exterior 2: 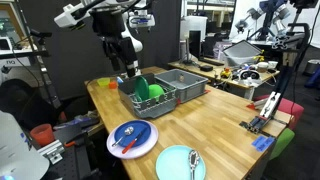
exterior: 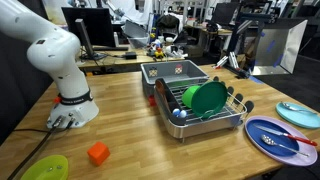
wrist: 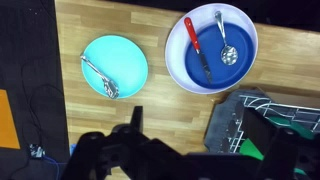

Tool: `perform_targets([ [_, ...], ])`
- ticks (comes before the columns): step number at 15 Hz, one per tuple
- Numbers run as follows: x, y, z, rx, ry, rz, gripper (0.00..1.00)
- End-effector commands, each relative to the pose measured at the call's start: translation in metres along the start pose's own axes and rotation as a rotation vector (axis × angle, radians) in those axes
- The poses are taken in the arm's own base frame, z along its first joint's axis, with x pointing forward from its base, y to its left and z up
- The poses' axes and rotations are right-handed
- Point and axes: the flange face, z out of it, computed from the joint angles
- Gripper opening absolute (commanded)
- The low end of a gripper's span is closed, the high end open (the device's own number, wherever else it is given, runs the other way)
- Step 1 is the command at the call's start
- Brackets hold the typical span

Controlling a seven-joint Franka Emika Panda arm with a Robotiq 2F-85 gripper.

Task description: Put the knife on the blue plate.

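Note:
The knife [wrist: 197, 48], with an orange-red handle and thin blade, lies on the darker violet-blue plate [wrist: 240, 70] beside a silver spoon [wrist: 226, 47]. It shows in both exterior views [exterior: 293, 138] [exterior 2: 127, 141]. The pale turquoise-blue plate [wrist: 130, 80] sits next to that plate on the wooden table and holds one silver utensil [wrist: 100, 78]; it also shows in both exterior views [exterior: 300, 120] [exterior 2: 175, 165]. My gripper [wrist: 200, 150] hangs high above the dish rack [exterior 2: 128, 68], open and empty, well away from both plates.
A black dish rack [exterior: 215, 118] holds a green plate [exterior: 208, 98]; a grey bin [exterior: 175, 72] stands behind it. An orange-red block [exterior: 98, 153] and a green bowl [exterior: 45, 168] lie near the table's front. The robot base [exterior: 70, 108] stands on the table.

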Motion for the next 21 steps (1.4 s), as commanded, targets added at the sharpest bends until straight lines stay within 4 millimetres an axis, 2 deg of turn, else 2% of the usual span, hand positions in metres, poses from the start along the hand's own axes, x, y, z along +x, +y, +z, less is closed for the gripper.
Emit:
perform_targets([
  [1,0.0,0.0,-0.001,0.0,-0.001,0.0,1.0],
  [12,0.0,0.0,-0.001,0.0,-0.001,0.0,1.0],
  [16,0.004,-0.007,0.012,-0.005,-0.027,-0.029,1.0],
  [21,0.011,-0.028,0.04,0.014,-0.066,-0.104,1.0],
])
